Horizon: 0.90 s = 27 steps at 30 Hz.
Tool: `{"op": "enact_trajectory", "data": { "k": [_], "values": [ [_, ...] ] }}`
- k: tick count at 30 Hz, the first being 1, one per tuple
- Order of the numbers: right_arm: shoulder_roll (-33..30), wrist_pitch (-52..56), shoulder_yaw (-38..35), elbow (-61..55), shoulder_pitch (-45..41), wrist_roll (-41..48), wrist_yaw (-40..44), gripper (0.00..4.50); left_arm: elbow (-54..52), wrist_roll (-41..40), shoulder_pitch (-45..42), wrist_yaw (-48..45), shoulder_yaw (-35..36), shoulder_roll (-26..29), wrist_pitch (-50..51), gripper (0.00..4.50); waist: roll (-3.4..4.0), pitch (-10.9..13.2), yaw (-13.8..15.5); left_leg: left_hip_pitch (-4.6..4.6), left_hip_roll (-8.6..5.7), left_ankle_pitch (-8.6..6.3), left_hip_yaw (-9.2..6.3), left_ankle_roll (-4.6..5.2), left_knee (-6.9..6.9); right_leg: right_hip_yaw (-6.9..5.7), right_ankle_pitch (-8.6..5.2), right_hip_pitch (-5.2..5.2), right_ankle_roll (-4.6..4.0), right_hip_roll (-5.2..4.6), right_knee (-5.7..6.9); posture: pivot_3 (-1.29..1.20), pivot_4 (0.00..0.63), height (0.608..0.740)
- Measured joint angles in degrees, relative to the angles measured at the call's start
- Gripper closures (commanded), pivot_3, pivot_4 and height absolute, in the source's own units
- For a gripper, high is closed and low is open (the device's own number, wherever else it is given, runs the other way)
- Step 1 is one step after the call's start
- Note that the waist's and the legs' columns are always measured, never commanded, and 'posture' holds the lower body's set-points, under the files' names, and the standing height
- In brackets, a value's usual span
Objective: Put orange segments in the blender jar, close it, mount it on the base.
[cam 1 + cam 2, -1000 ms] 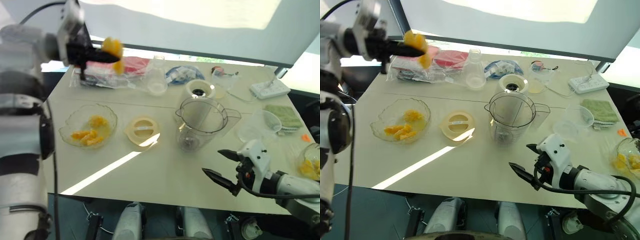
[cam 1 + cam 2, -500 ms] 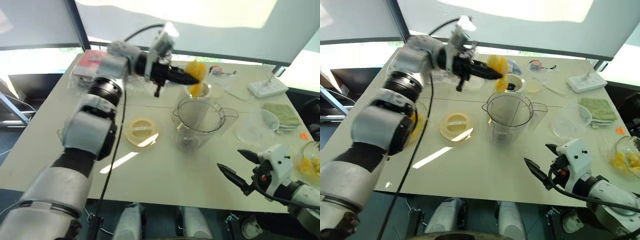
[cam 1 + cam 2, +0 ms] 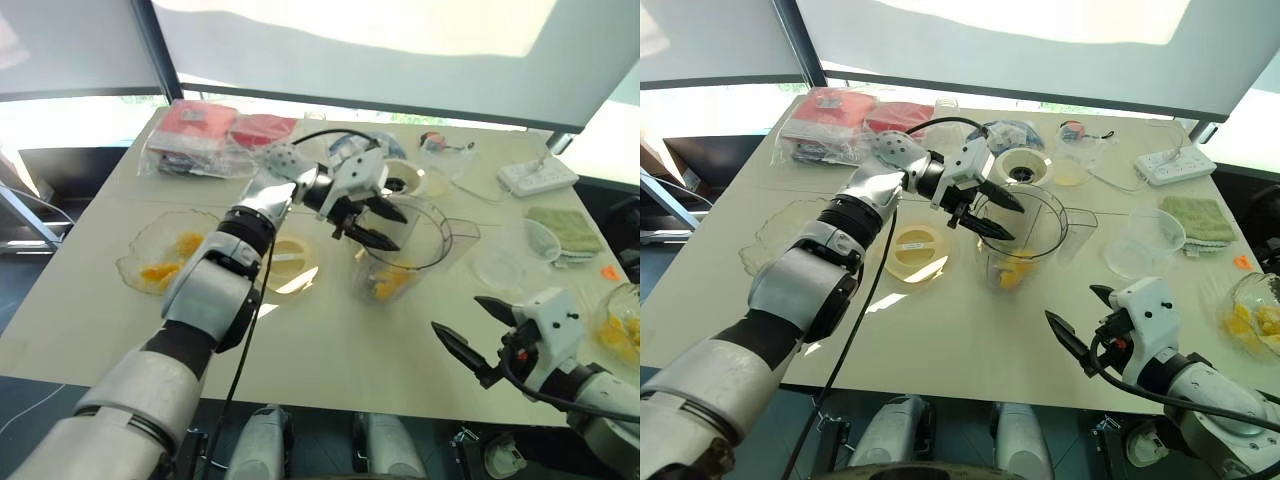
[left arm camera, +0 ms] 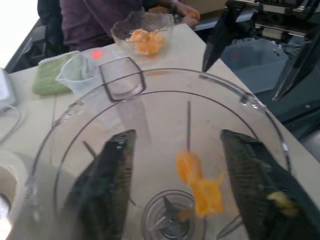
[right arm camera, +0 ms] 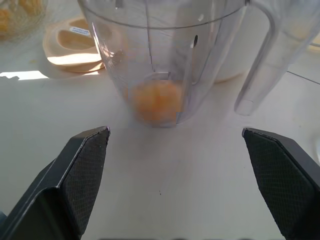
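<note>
The clear blender jar (image 3: 412,258) stands mid-table with orange segments (image 3: 386,284) at its bottom by the blades (image 4: 169,223). My left gripper (image 3: 378,226) hangs open over the jar's mouth, holding nothing; its fingers (image 4: 107,185) frame the orange segments (image 4: 201,189) in the left wrist view. The cream lid (image 3: 285,262) lies flat to the jar's left. A glass bowl (image 3: 150,243) of orange segments sits further left. The white blender base (image 3: 400,180) stands behind the jar. My right gripper (image 3: 462,322) is open near the front edge, facing the jar (image 5: 165,60).
A second glass bowl (image 3: 622,325) with orange pieces sits at the right edge. Clear plastic cups (image 3: 515,255), a green cloth (image 3: 565,228) and a power strip (image 3: 540,178) lie at the right. Red packets (image 3: 195,135) lie far left. A person (image 4: 100,20) stands beyond the table.
My left gripper carried orange segments from the far left to above the jar and opened; the segments now lie in the jar. The head view barely shifted. The right gripper barely moved.
</note>
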Motion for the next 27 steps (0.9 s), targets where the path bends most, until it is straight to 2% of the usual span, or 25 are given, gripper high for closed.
{"op": "enact_trajectory", "data": {
  "k": [7,12,17,21,24,27],
  "values": [
    [0.0,0.0,0.7,0.9,-2.5,-1.4,0.2,0.0,1.5,-0.7,-1.1,4.6,4.6,-1.0,1.2,0.01,-0.01,0.0,-0.1,0.0,-0.01,0.0,0.0,0.0,0.0,-0.01,0.01,0.0,0.02,0.0,0.01,0.0,0.15,0.74],
    [0.0,-0.1,2.3,2.9,-4.7,-2.8,0.7,0.0,1.7,-4.3,-6.0,7.6,10.5,-1.0,5.3,0.01,0.0,0.0,-0.1,0.0,-0.02,0.0,-0.01,0.01,0.0,-0.02,0.0,0.0,0.02,0.01,0.0,0.0,0.15,0.74],
    [0.3,-0.8,2.8,4.2,-4.5,-4.5,1.4,0.0,-1.1,-8.1,-8.2,9.2,15.3,1.6,11.7,0.01,0.0,0.0,-0.2,0.0,-0.01,-0.01,-0.02,0.01,-0.02,-0.03,0.01,-0.01,0.05,0.03,0.01,0.0,0.15,0.74],
    [3.1,-4.3,2.5,6.9,-2.0,-9.2,0.6,0.0,-12.4,-10.8,-6.4,10.9,17.6,9.6,21.8,0.01,0.17,0.0,-0.7,0.05,0.08,-0.01,-0.01,0.01,-0.07,-0.02,0.04,-0.03,0.11,0.06,0.08,0.0,0.15,0.74],
    [5.6,-6.9,2.1,9.7,-0.9,-12.3,0.1,0.0,-26.0,-12.4,1.4,13.7,18.7,15.9,28.8,0.01,0.35,-0.1,-0.6,0.2,0.11,-0.01,0.02,0.01,-0.11,0.02,0.05,0.01,0.13,0.05,0.23,0.0,0.15,0.74],
    [7.5,-10.1,0.8,12.4,-1.2,-13.9,0.0,0.0,-41.6,-14.9,13.8,18.3,19.4,19.8,38.7,0.01,0.37,-0.1,-0.4,0.22,0.1,0.03,0.02,-0.05,-0.04,0.04,0.03,0.01,0.09,0.01,0.4,0.0,0.15,0.74]
  ]
}}
